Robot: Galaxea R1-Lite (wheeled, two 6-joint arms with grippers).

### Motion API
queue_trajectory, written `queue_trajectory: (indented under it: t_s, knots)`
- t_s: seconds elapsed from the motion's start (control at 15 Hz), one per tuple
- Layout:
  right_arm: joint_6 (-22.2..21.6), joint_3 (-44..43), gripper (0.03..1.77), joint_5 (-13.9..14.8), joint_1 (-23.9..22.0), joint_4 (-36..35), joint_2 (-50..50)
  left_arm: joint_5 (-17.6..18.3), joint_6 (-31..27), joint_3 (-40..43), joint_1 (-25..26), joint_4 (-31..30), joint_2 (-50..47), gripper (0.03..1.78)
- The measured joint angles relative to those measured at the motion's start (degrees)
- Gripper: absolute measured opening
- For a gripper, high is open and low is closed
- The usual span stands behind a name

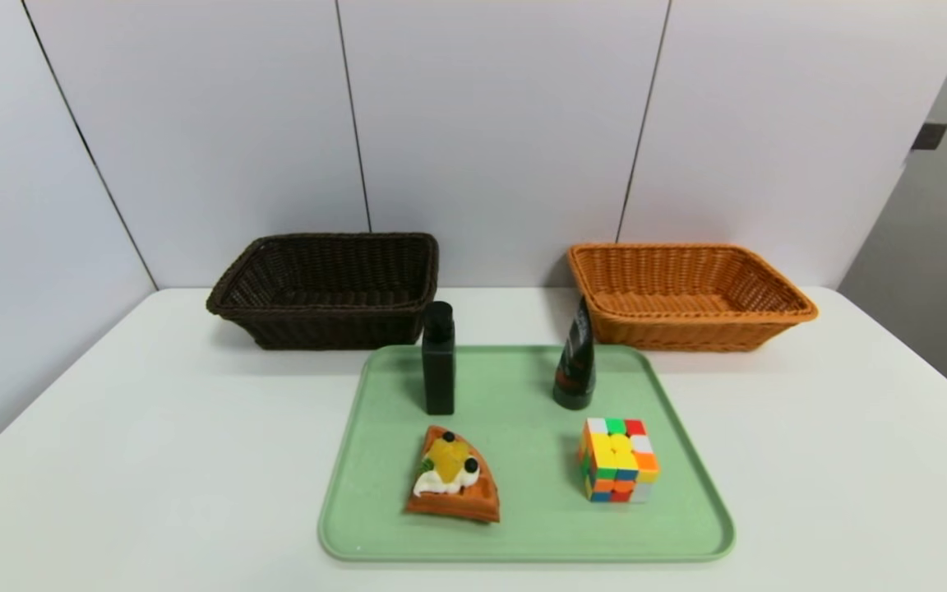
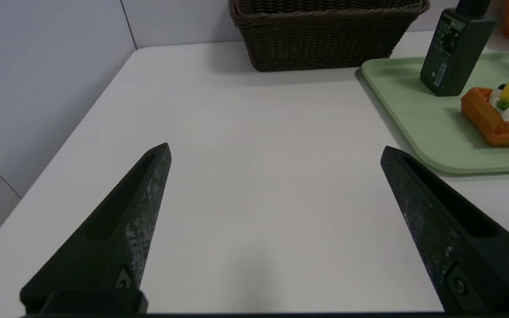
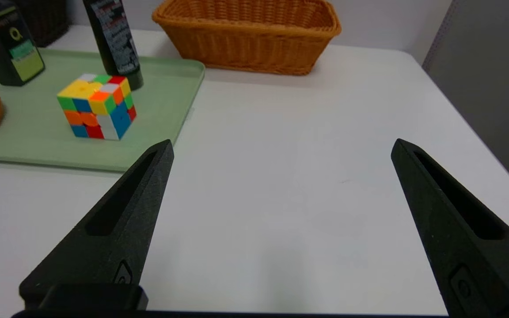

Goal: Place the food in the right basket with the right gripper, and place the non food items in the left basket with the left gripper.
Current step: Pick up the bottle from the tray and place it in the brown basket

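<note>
The waffle wedge [image 1: 452, 477] lies at lower centre on the green tray [image 1: 691, 538], with the tall bottle [image 1: 439, 358] just behind it; a low sweep could topple that or the leaning tube [image 1: 575, 359]. The cube [image 1: 618, 459] sits right of the wedge. Left gripper [image 2: 275, 150] and right gripper [image 3: 282, 146] both hang spread wide, empty, over bare table. Neither appears in the head view; the dark basket [image 1: 327, 289] and tan basket [image 1: 687, 294] show their empty floors

Bright, even light; soft shadows; sharp focus.
</note>
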State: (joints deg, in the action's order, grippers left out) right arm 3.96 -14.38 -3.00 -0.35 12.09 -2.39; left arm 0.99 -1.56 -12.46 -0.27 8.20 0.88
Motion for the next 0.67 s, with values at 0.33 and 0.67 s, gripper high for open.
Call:
queue_trajectory:
  t_s: [0.33,0.67]
  knots:
    - [0.3,-30.6,1.7,-0.7,-0.6,13.8,-16.8,0.7,-0.7,-23.5,0.0,6.3,12.9,1.69]
    - [-0.5,-66.0,1.7,-0.6,-0.9,28.8,-39.2,2.1,-1.4,-38.5,0.0,7.1,30.6,1.69]
